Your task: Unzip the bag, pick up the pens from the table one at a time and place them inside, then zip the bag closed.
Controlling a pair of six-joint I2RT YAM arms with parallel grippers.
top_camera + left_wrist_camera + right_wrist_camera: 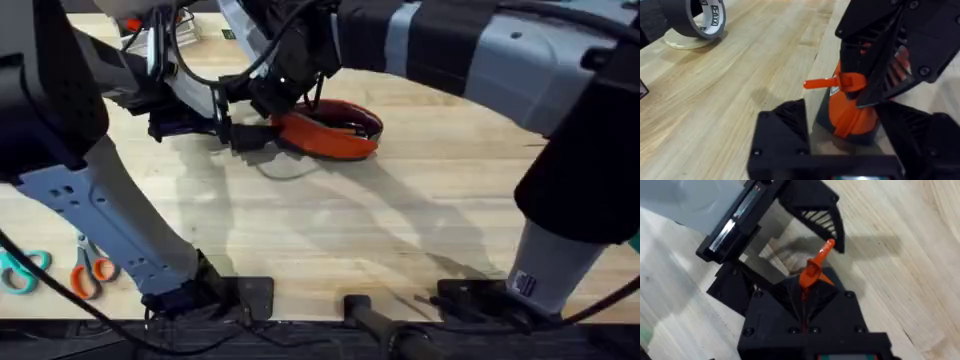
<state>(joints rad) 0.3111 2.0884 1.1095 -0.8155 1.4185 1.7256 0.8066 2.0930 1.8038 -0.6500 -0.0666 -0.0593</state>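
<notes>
The orange bag (335, 138) lies on the table (400, 220), far of centre, its top gaping dark. My right gripper (278, 100) reaches across from above and is shut on the orange zipper pull (815, 267) at the bag's left end; the pull (837, 82) sticks out sideways. My left gripper (245, 135) is open at that same end. Its fingers (782, 132) straddle the bag's orange end (850, 115), and a gap shows beside one of them. The pens are out of view.
Orange-handled scissors (90, 272) and teal-handled scissors (20, 268) lie at the near left by the left arm's base. A roll of grey tape (695, 20) stands on the table beyond the bag. Bare wood stretches in front of the bag.
</notes>
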